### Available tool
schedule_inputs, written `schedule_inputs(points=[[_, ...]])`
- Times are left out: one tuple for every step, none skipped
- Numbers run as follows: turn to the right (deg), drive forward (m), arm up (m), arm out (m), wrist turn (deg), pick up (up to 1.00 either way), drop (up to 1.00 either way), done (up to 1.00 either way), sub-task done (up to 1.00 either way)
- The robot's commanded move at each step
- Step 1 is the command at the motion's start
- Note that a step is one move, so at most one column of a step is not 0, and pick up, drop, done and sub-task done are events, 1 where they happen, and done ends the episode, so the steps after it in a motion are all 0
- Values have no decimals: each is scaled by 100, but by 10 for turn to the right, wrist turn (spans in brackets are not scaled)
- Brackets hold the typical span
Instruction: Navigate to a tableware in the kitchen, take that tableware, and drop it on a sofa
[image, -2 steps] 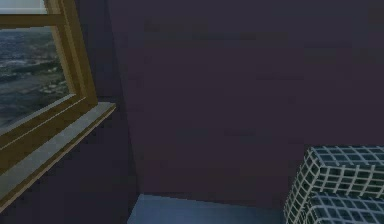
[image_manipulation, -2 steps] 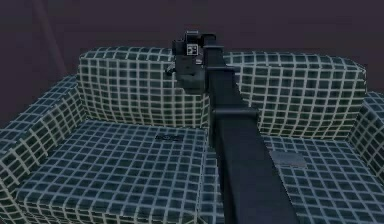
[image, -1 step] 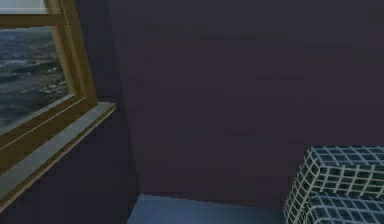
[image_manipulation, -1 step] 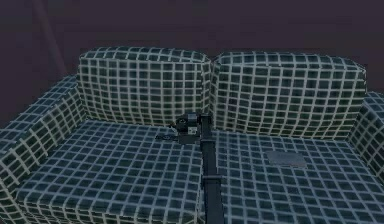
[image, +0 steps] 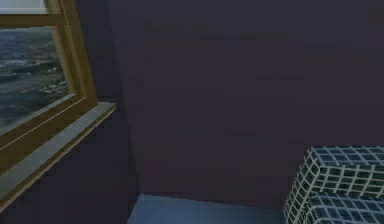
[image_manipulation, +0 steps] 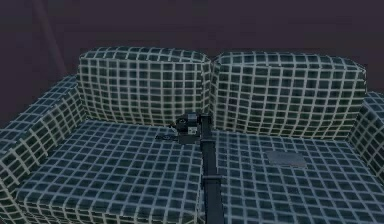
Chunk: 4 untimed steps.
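Observation:
A sofa (image_manipulation: 130, 160) in a dark-and-white check spans the arm side view, with two back cushions and two seat cushions. My arm (image_manipulation: 211, 185) rises from the bottom edge along the seam between the seats. The gripper (image_manipulation: 183, 129) sits at the arm's far end, at the foot of the left back cushion; I cannot tell whether it holds anything. A small flat grey thing (image_manipulation: 290, 158) lies on the right seat cushion, right of the arm. One end of the sofa (image: 340, 185) shows at the forward view's lower right.
A wood-framed window (image: 40, 80) with a grey sill fills the forward view's left. A dark purple wall (image: 230, 90) stands close ahead, with a strip of bluish floor (image: 200, 212) at its foot.

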Motion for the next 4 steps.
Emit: schedule_inputs(points=[[0,0,0,0,0,0,100,0,0],[0,0,10,0,0,0,0,0,0],[0,0,0,-8,0,0,0,0,0],[0,0,0,0,0,0,0,100,0]])
